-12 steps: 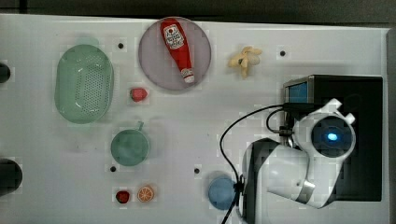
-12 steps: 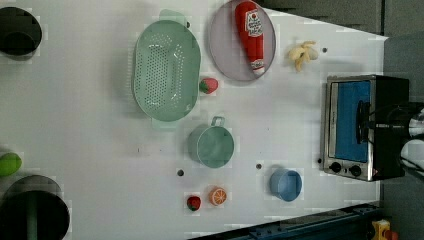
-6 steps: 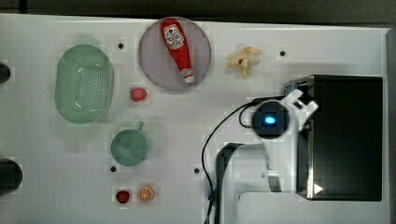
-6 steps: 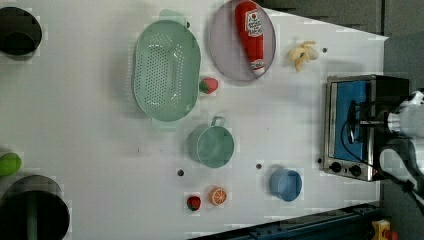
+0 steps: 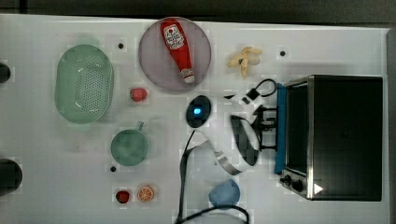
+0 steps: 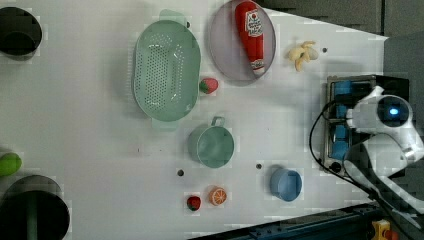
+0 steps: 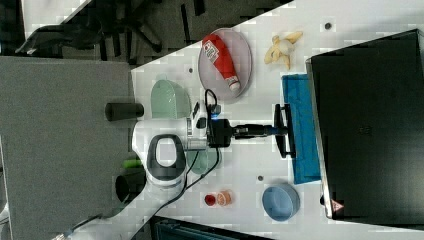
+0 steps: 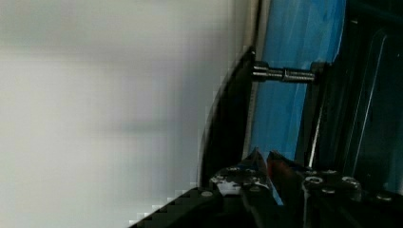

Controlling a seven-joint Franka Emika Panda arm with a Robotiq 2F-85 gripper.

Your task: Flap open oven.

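the oven (image 5: 343,135) sits heavy and rigid at the top view's right, and the gripper (image 7: 281,131), fingers nearly pressed together, looks pinched on its stiff bar handle (image 7: 284,131), the sensible hold.

We see a white tabletop (image 5: 37,154) and the oven (image 5: 345,135), black on top with silver trim and a blue door frame. At twelve o'clock a red ketchup bottle (image 5: 177,49) with a white label lies on a pale mauve plate (image 5: 154,70), with a pale yellow banana (image 5: 243,59) near it. At nine o'clock sits a mint-green colander (image 5: 84,84) dotted with holes, beside a red strawberry (image 5: 138,94). The cup (image 5: 130,147) is teal-green, the bowl (image 5: 224,192) blue. The arm (image 5: 243,144) is white and black with a blue light.
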